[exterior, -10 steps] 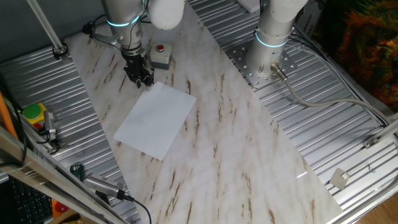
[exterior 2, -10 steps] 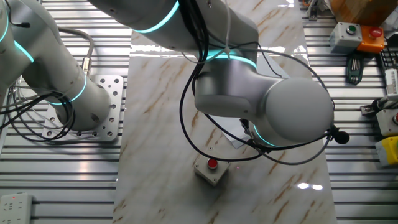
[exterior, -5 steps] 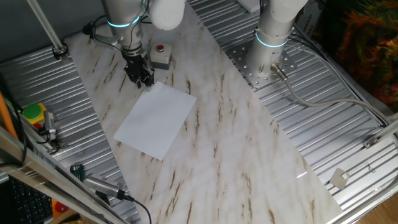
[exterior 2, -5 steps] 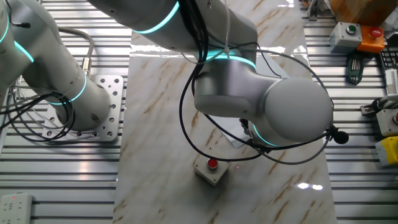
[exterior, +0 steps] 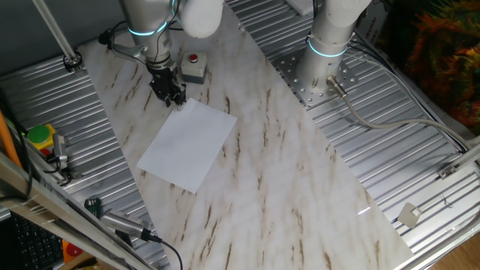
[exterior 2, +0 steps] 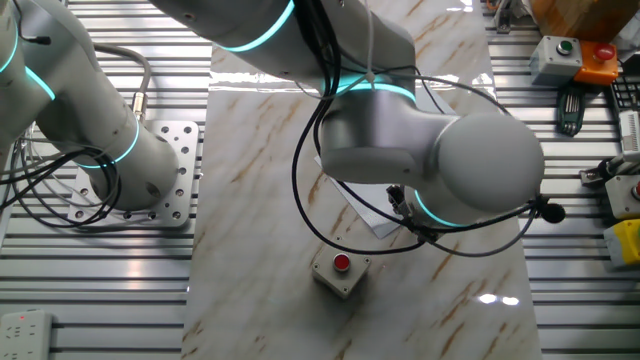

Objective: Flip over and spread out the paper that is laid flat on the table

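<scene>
Paper (exterior: 187, 145) flat, end effector (exterior: 172, 97) beside corner

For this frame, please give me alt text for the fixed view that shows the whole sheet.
A white paper lies flat on the marble-look table, with the arm's black gripper at its far corner. A small grey box with a red button sits just behind the gripper.
</scene>
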You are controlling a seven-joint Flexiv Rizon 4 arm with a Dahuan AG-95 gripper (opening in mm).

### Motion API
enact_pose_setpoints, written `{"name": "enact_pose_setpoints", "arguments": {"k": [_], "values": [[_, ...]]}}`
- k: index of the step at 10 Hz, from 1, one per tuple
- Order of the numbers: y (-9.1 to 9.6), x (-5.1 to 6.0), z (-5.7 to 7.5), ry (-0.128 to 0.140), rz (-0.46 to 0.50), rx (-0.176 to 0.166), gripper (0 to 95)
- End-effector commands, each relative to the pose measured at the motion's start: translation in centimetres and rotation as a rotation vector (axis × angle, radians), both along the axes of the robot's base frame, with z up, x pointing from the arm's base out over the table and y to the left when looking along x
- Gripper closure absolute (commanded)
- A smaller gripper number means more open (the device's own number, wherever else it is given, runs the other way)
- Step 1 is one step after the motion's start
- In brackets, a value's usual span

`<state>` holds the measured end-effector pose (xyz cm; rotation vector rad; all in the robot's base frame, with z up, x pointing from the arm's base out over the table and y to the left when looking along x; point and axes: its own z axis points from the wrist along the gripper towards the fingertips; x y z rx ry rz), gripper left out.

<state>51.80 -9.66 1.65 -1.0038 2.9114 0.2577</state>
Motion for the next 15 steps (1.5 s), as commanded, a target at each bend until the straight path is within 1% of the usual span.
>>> {"name": "enact_pose_setpoints", "arguments": {"k": [1,2,4,7,9,10,15], "values": [[-0.08,-0.05,-0.03,0.008,0.004,-0.009,57.0],[-0.08,-0.05,-0.08,0.015,0.005,-0.013,57.0],[-0.09,-0.07,-0.18,0.016,0.005,-0.015,57.0],[-0.1,-0.34,-0.47,0.027,-0.002,-0.021,57.0],[-0.1,-0.54,-0.56,0.027,-0.005,-0.02,57.0],[-0.1,-0.57,-0.58,0.03,-0.006,-0.021,57.0],[0.0,-0.65,-0.62,0.028,-0.01,-0.019,57.0]]}}
